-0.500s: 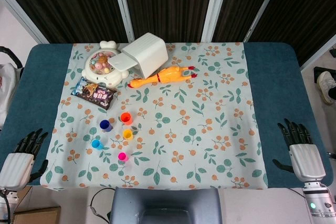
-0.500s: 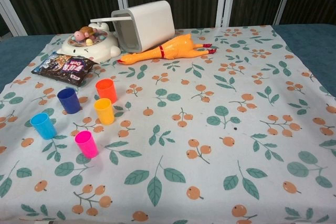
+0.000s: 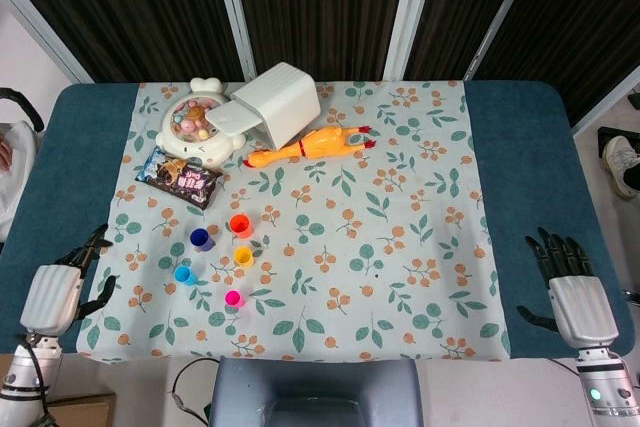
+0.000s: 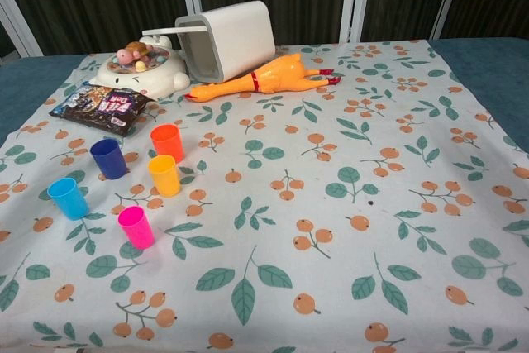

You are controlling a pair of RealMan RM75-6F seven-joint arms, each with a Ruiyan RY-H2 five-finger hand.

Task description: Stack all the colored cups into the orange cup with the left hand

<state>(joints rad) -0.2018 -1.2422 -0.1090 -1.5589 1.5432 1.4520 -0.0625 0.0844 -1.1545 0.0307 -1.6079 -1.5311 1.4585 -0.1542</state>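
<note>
Five small cups stand upright and apart on the floral cloth: orange cup [image 3: 240, 225] [image 4: 168, 142], dark blue cup [image 3: 202, 239] [image 4: 108, 158], yellow cup [image 3: 243, 256] [image 4: 164, 174], light blue cup [image 3: 184, 275] [image 4: 68, 197] and pink cup [image 3: 233, 298] [image 4: 135, 226]. My left hand [image 3: 62, 287] hovers at the table's left edge, fingers apart, holding nothing, well left of the cups. At the right edge, my right hand [image 3: 572, 287] is open and empty. The chest view shows neither hand.
Behind the cups lie a dark snack packet [image 3: 179, 177], a white round toy [image 3: 195, 129], a tipped white bin [image 3: 277, 105] and a rubber chicken [image 3: 308, 147]. Blue table [image 3: 520, 147] shows around the cloth.
My left hand has moved a little up and right, toward the cloth's edge. The cups and my right hand are where they were.
</note>
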